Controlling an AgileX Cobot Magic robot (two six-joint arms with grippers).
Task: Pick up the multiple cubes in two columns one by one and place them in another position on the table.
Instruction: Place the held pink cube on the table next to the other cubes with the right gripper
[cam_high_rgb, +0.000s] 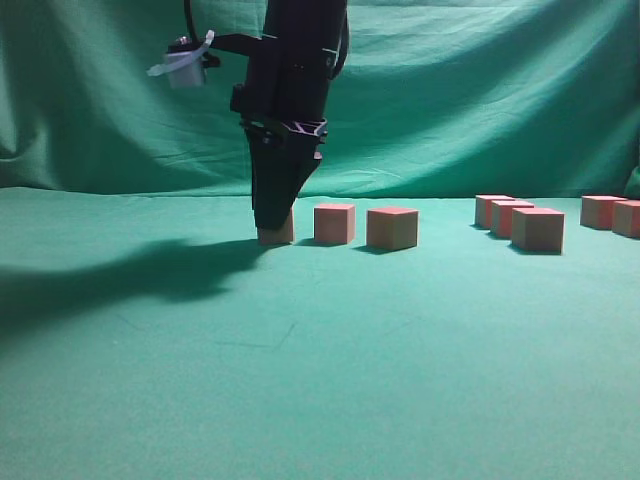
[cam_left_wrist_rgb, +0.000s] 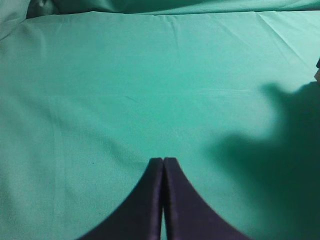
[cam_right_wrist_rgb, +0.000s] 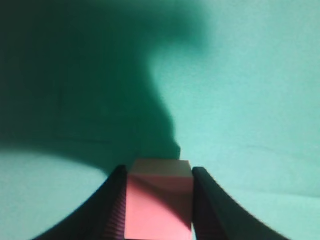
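While I watch the exterior view, my right pincer (cam_high_rgb: 273, 228) stands down at the table (cam_high_rgb: 300, 380), its jaws partly apart and clamped on one cube (cam_right_wrist_rgb: 159, 200), which sits low against the green cloth. Two more cubes (cam_high_rgb: 334, 223) (cam_high_rgb: 392, 228) lie just beside it in a row to its right. Further right a column of three (cam_high_rgb: 537, 229) rests on the table, with two others (cam_high_rgb: 602, 211) at the edge. My left pincer (cam_left_wrist_rgb: 163, 167) hangs over bare cloth, jaws pressed together, holding nothing.
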